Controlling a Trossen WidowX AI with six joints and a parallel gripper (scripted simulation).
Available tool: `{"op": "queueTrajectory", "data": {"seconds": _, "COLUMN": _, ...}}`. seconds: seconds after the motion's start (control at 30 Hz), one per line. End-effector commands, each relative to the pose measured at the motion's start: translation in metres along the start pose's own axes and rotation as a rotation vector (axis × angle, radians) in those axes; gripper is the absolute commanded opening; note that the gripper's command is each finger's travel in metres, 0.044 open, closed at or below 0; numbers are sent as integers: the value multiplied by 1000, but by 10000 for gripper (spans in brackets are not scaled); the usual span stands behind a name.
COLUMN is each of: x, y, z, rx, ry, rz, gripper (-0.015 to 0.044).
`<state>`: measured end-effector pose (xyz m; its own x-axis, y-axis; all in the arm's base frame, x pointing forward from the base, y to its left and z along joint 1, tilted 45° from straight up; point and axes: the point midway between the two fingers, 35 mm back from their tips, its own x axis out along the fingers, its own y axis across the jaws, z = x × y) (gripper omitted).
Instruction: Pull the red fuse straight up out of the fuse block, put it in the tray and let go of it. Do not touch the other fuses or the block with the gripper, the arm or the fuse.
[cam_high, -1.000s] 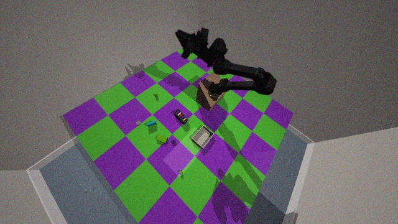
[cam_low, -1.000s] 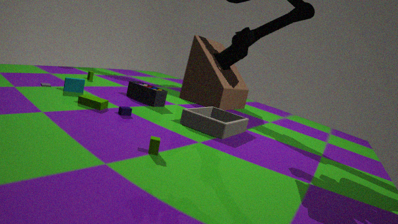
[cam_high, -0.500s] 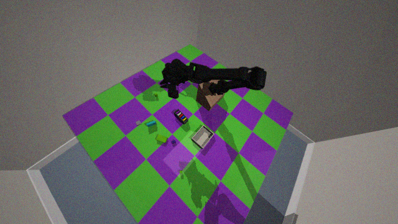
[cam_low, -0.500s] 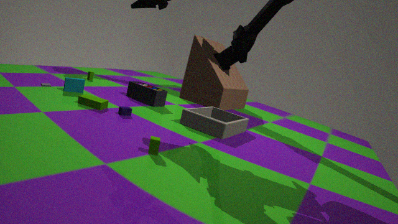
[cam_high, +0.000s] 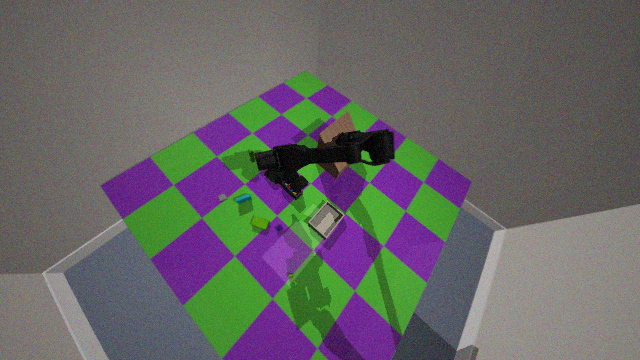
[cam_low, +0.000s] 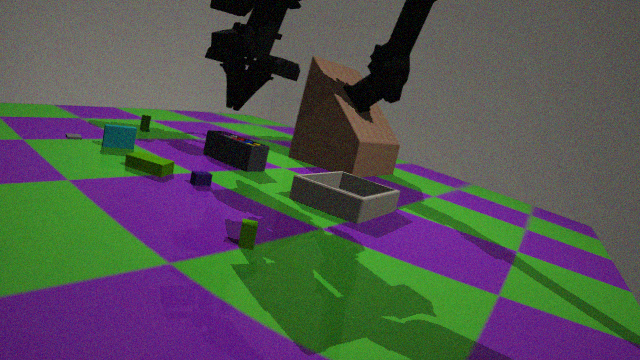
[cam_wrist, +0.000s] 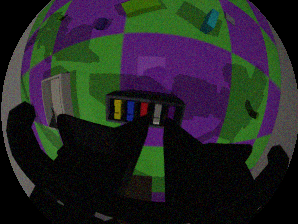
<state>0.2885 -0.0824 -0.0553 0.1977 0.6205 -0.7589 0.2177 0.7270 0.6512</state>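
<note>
The dark fuse block (cam_high: 296, 194) (cam_low: 220, 150) (cam_wrist: 145, 96) stands upright. The red fuse (cam_low: 239, 139) (cam_wrist: 144, 108) sits in it, with the blue fuse (cam_wrist: 130, 110) and yellow fuse (cam_wrist: 117, 109) on one side and a pale grey fuse (cam_wrist: 157, 114) on the other. My gripper (cam_low: 233, 107) (cam_wrist: 157, 120) is slightly open with nothing between its fingertips. It hangs above the block; in the wrist view the gap lines up nearer the grey fuse than the red one. The fingertips cannot be made out in the top view. The grey tray (cam_high: 320, 235) (cam_low: 325, 198) (cam_wrist: 46, 101) stands beside the block; its pale floor shows bare.
A brown wedge (cam_high: 345, 125) (cam_low: 320, 125) stands behind the tray, under the arm. A teal block (cam_high: 243, 198) (cam_low: 119, 137), a lime block (cam_high: 260, 223) (cam_low: 149, 164) and a dark blue cube (cam_high: 279, 227) (cam_low: 201, 178) lie across from it. A small green post (cam_low: 248, 234) stands nearer the exterior camera.
</note>
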Motion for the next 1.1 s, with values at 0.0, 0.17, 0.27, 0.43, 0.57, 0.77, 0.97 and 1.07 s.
{"op": "queueTrajectory", "data": {"seconds": 0.0, "x": 10, "y": 14, "z": -6, "rx": -30, "ry": 70, "rz": 66, "gripper": 71}}
{"op": "queueTrajectory", "data": {"seconds": 0.17, "x": 10, "y": 14, "z": -6, "rx": -30, "ry": 70, "rz": 66, "gripper": 71}}
{"op": "queueTrajectory", "data": {"seconds": 0.27, "x": 11, "y": 14, "z": -6, "rx": -30, "ry": 70, "rz": 66, "gripper": 71}}
{"op": "queueTrajectory", "data": {"seconds": 0.43, "x": 16, "y": 15, "z": -7, "rx": -30, "ry": 70, "rz": 66, "gripper": 71}}
{"op": "queueTrajectory", "data": {"seconds": 0.57, "x": 20, "y": 15, "z": -7, "rx": -30, "ry": 70, "rz": 66, "gripper": 71}}
{"op": "queueTrajectory", "data": {"seconds": 0.77, "x": 26, "y": 15, "z": -8, "rx": -30, "ry": 70, "rz": 66, "gripper": 71}}
{"op": "queueTrajectory", "data": {"seconds": 0.97, "x": 32, "y": 16, "z": -10, "rx": -30, "ry": 71, "rz": 67, "gripper": 71}}
{"op": "queueTrajectory", "data": {"seconds": 1.07, "x": 35, "y": 16, "z": -10, "rx": -30, "ry": 71, "rz": 67, "gripper": 71}}
